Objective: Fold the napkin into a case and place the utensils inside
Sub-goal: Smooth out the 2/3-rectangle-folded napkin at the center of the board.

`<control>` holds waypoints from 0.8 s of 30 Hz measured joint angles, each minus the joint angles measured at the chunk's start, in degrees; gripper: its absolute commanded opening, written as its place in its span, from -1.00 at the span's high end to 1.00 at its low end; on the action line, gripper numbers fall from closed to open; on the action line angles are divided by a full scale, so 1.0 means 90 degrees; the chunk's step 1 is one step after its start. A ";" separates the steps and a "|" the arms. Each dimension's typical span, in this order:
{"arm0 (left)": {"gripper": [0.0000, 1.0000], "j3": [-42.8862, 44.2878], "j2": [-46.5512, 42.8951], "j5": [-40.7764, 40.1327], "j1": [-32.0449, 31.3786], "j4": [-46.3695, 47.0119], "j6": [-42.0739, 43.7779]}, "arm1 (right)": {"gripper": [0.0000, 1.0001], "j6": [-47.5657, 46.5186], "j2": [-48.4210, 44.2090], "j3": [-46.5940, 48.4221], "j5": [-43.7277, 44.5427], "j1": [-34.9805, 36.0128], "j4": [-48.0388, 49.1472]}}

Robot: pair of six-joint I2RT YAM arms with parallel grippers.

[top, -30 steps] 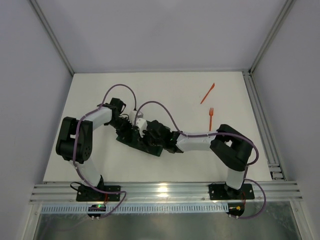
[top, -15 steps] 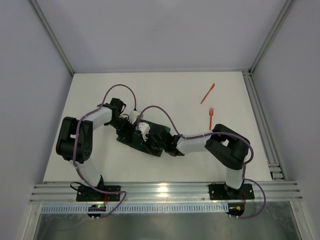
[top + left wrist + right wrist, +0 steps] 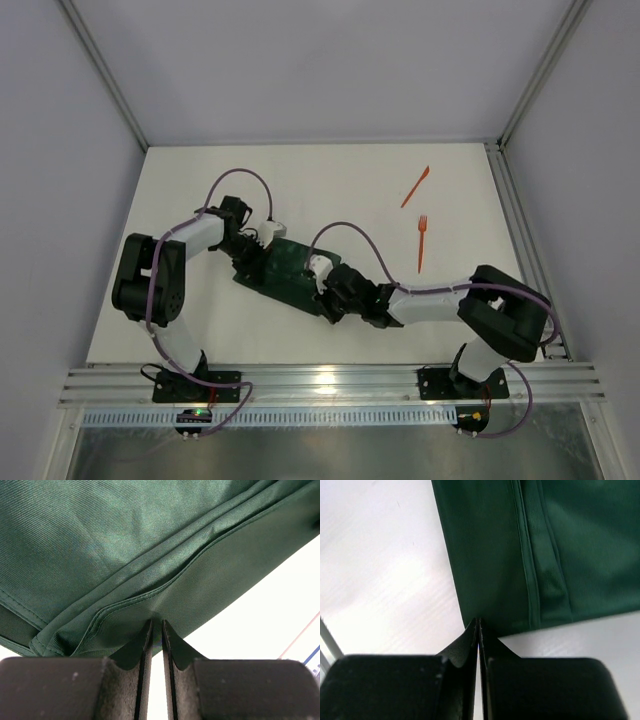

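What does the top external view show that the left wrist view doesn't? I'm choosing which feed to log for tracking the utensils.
Only the top external view shows the orange fork and orange knife lying on the white table, apart from the cloth, plus both arms and the right gripper at the cloth's near end. Only the left wrist view shows the left gripper nearly shut, resting on the cloth, and the stacked hemmed layers of the fold. Both show the dark green napkin folded into a narrow case.

Top view looks down; both wrist views sit close over the napkin [image 3: 290,268].
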 measured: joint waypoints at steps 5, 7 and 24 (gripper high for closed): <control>0.67 -0.0017 -0.0015 0.0012 0.0000 0.0017 0.0002 | 0.92 0.0032 -0.0981 -0.0338 0.0311 -0.0032 -0.0818; 0.67 -0.0049 -0.0046 0.0019 0.0000 0.0044 0.0007 | 0.92 -0.0032 -0.1224 -0.0231 0.0396 -0.0044 -0.1047; 0.56 -0.0117 -0.0126 0.0085 0.0000 0.0092 0.0029 | 0.92 0.0304 0.1452 0.1479 -0.0930 -0.0534 0.0209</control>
